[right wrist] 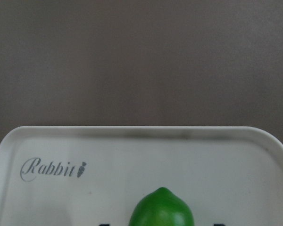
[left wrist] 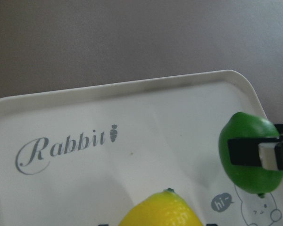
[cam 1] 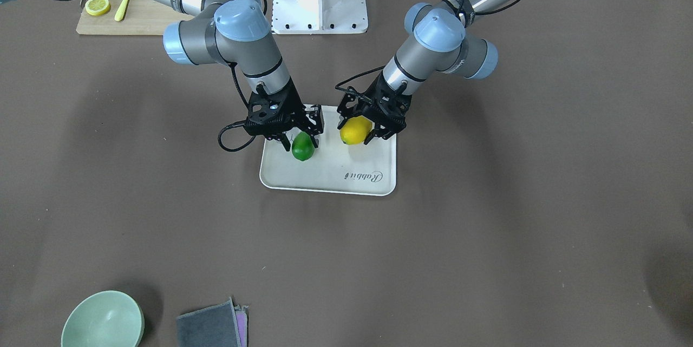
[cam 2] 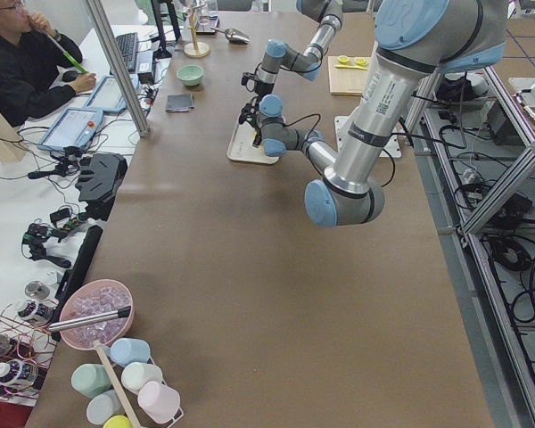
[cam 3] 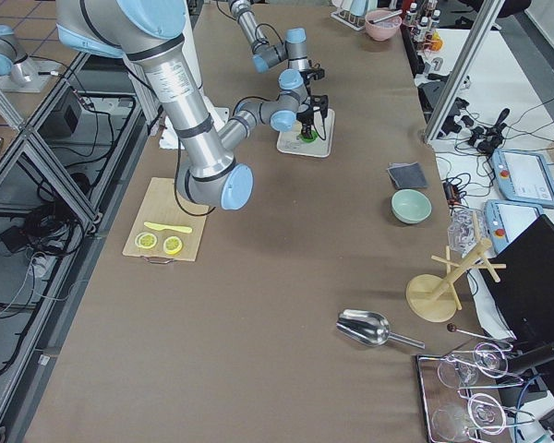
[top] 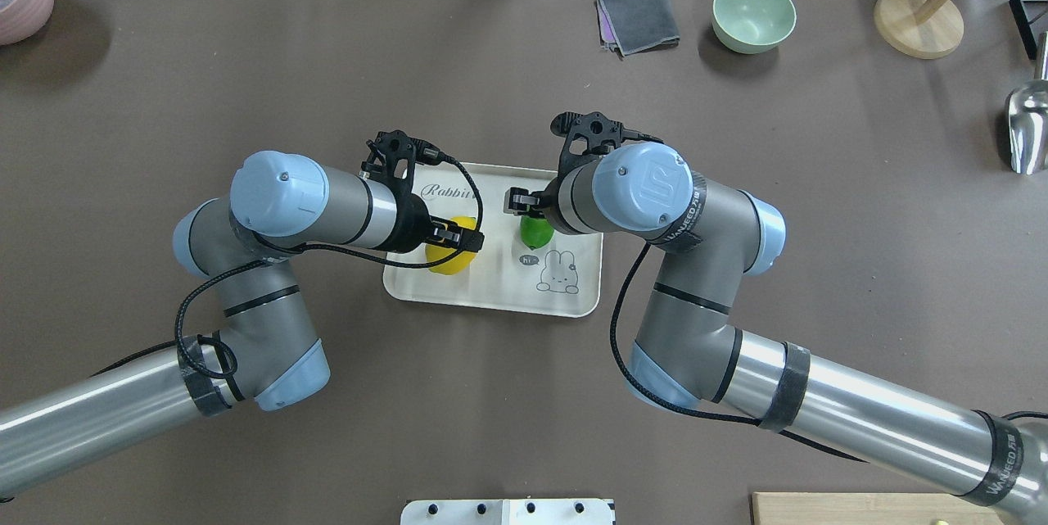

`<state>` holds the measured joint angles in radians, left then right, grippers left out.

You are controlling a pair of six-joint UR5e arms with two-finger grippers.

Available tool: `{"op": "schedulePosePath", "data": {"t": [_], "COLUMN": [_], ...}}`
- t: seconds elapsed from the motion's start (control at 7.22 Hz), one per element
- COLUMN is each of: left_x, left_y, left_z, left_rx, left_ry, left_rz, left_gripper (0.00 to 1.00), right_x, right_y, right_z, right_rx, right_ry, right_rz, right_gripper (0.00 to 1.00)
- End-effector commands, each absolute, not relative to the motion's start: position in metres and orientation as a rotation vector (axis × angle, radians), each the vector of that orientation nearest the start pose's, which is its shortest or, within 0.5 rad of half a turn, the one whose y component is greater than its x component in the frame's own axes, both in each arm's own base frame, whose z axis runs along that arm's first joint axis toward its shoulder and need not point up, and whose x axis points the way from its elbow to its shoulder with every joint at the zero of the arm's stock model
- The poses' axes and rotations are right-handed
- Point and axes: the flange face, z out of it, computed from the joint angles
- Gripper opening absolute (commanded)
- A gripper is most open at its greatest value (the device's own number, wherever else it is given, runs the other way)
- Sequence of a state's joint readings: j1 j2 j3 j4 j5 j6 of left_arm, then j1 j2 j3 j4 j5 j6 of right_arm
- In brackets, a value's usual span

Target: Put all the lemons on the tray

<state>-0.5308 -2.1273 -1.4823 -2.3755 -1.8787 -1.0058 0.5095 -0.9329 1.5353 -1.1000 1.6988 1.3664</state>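
While the cream tray (top: 491,291) lies on the brown surface (top: 246,83), grey script along its far side reads "Rabbit" (left wrist: 61,148), ending in a tiny carrot (left wrist: 114,133). The left fingers (top: 460,241) are clamped on the yellow lemon (cam 1: 353,132) over the tray's left part, with its stem tip pointing toward that script. Next, the right fingers (left wrist: 243,151) are letting go of the green lemon (cam 1: 303,148) near the tray's middle, its pointed end aimed at the far rim. Beside it, a bubble says "hi~" (left wrist: 222,203) next to a bunny drawing (top: 558,273).
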Motion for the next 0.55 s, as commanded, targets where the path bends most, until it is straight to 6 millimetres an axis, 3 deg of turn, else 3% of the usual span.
{"op": "schedulePosePath", "data": {"t": [0.0, 0.14, 0.28, 0.42], "left_x": [0.550, 0.546, 0.540, 0.513], "left_y": [-0.441, -0.443, -0.447, -0.469], "left_z": [0.284, 0.280, 0.275, 0.267], "left_rx": [0.435, 0.462, 0.475, 0.504], "left_ry": [1.205, 1.204, 1.210, 1.214], "left_rz": [0.235, 0.218, 0.210, 0.180], "left_gripper": [0.88, 0.98, 0.98, 0.98], "right_x": [-0.536, -0.502, -0.467, -0.448], "right_y": [-0.478, -0.499, -0.507, -0.500], "right_z": [0.233, 0.224, 0.216, 0.223], "right_rx": [0.274, 0.206, 0.191, 0.223], "right_ry": [-1.055, -1.083, -1.076, -1.044], "right_rz": [0.234, 0.219, 0.171, 0.116], "right_gripper": [1.00, 1.00, 1.00, 1.00]}}
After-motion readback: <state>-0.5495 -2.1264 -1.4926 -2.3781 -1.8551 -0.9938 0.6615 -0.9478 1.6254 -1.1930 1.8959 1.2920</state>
